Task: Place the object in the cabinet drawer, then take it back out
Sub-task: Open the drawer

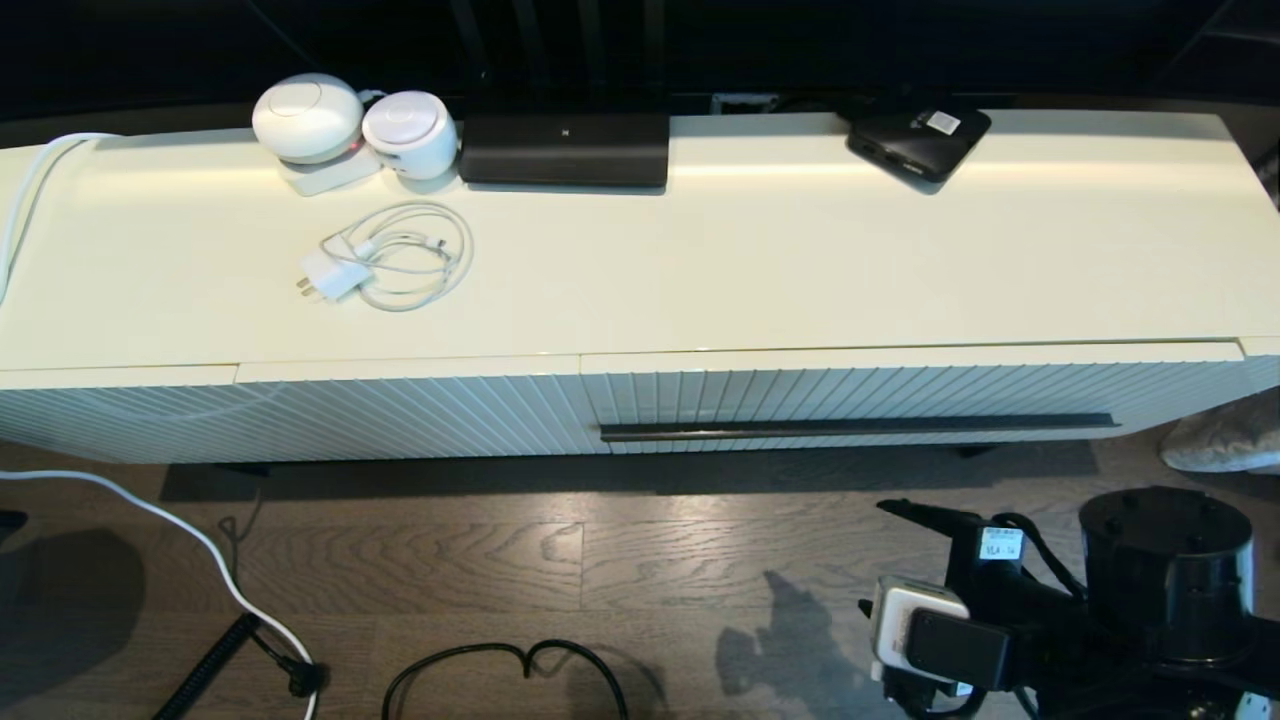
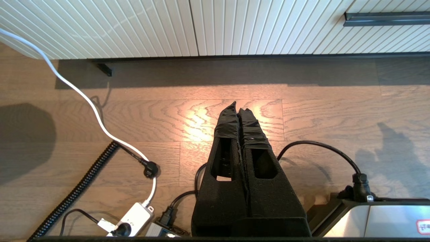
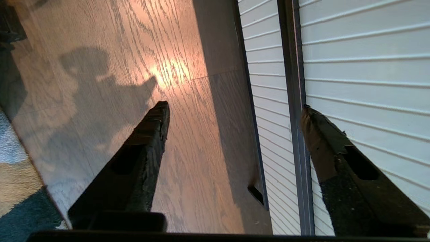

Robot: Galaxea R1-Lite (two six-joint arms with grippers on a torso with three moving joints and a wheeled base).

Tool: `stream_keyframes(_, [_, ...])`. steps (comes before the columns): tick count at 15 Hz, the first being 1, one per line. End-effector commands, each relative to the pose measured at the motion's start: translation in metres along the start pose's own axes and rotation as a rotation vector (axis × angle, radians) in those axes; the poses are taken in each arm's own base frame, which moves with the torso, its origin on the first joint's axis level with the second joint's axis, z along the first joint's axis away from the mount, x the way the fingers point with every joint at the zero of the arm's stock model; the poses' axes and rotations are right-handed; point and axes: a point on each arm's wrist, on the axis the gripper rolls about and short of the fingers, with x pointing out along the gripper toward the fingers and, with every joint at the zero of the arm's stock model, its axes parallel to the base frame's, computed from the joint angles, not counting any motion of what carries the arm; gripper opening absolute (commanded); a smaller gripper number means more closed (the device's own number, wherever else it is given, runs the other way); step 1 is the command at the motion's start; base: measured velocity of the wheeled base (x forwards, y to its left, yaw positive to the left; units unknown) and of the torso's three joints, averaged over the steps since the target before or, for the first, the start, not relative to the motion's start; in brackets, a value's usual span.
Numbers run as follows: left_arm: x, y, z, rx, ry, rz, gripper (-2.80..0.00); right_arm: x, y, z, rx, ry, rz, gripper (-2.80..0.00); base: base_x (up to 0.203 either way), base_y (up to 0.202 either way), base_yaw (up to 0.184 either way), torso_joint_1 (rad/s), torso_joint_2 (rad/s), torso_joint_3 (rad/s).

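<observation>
Left gripper [image 2: 238, 109]: hangs low over the wood floor in front of the cabinet, fingers pressed together and holding nothing; it reads as parked, since no part of that arm enters the head view.
White cable [image 1: 210, 550]: trails across the floor at the left, running towards a power strip [image 2: 134, 216] by the robot's base.
Round white devices [image 1: 350, 122]: two, side by side at the worktop's back edge towards the left corner, probably kept there to sit near a wall socket.
Charger and coiled cord [image 1: 385, 262]: loose on the worktop just in front of those devices.
Long black device [image 1: 565, 148]: against the back edge near the middle; a small pale mark on its face is too small to read.
Cabinet drawer [image 1: 900, 395]: closed, flush with the ribbed front, its dark bar handle [image 1: 855, 427] untouched.
Flat black box [image 1: 918, 140]: back edge towards the right, with a white label whose print cannot be made out.
Right gripper [image 3: 235, 111]: low, right of the drawer's middle, fingers spread wide with both tips short of the bar handle, apparently lining up to pull the drawer open.
Umbrella: not visible in any view, so its place cannot be told.
</observation>
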Motion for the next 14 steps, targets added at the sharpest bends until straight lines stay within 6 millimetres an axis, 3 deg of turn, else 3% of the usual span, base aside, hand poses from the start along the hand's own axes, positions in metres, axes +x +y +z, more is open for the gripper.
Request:
stream_keyframes(1, [0.0,0.0,0.0,-0.001,-0.002,0.0,-2.8,0.009,0.002,0.0,-0.041,0.01,0.016,0.0,0.0,0.0,0.0,0.0,0.0,0.0])
stream_keyframes(7, [0.0,0.0,0.0,-0.001,-0.002,0.001,-2.8,0.029,0.006,-0.009,-0.103,0.036,0.069,0.0,0.0,0.0,0.0,0.0,0.0,0.0])
stream_keyframes(14, [0.0,0.0,0.0,-0.001,-0.002,0.0,-2.8,0.059,-0.007,-0.03,-0.147,0.067,0.089,0.0,0.0,0.0,0.0,0.0,0.0,0.0])
